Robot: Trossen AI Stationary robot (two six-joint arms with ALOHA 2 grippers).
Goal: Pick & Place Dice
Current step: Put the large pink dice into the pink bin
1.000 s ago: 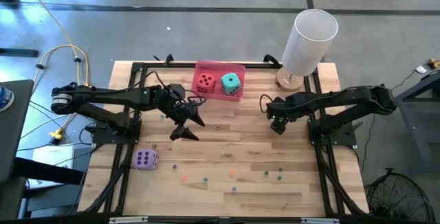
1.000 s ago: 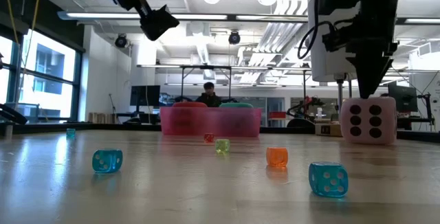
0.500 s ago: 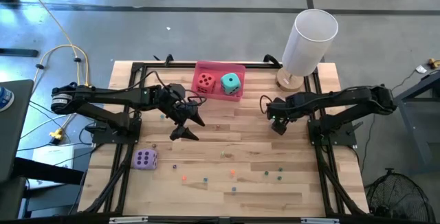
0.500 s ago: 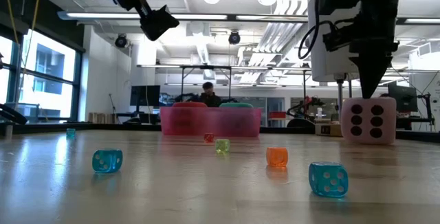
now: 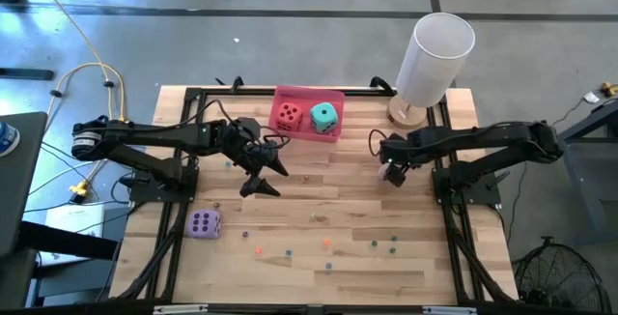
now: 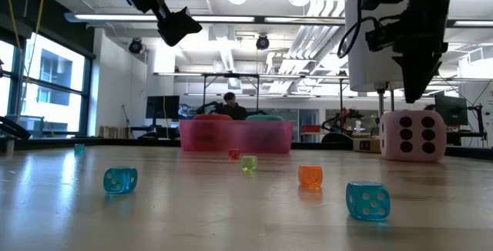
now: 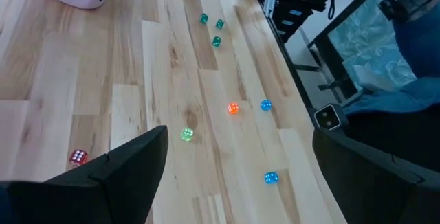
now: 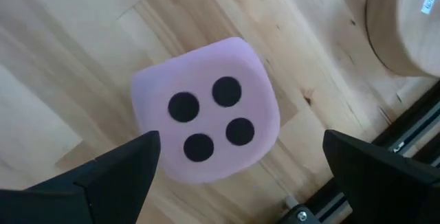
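Note:
A pink die (image 8: 206,117) rests on the table near the right side, four pips up; it also shows in the high view (image 5: 390,173) and the low view (image 6: 414,135). My right gripper (image 8: 240,169) hovers just above it, open, one finger on either side and not touching. A red die (image 5: 288,115) and a teal die (image 5: 324,116) sit in the pink tray (image 5: 309,92) at the far edge. A purple die (image 5: 204,223) rests at the near left. My left gripper (image 5: 264,178) is open and empty above the table's middle left.
Several tiny coloured dice (image 7: 233,108) lie scattered over the near half of the table (image 5: 324,243). A tall white cylinder (image 5: 435,54) on a wooden base stands at the far right corner. A black frame (image 5: 454,218) runs along the table's sides.
My right gripper has risen a little and shifted slightly toward the table's right edge, so the pink die now shows beside it in the high view. The pink die has turned a little on the table.

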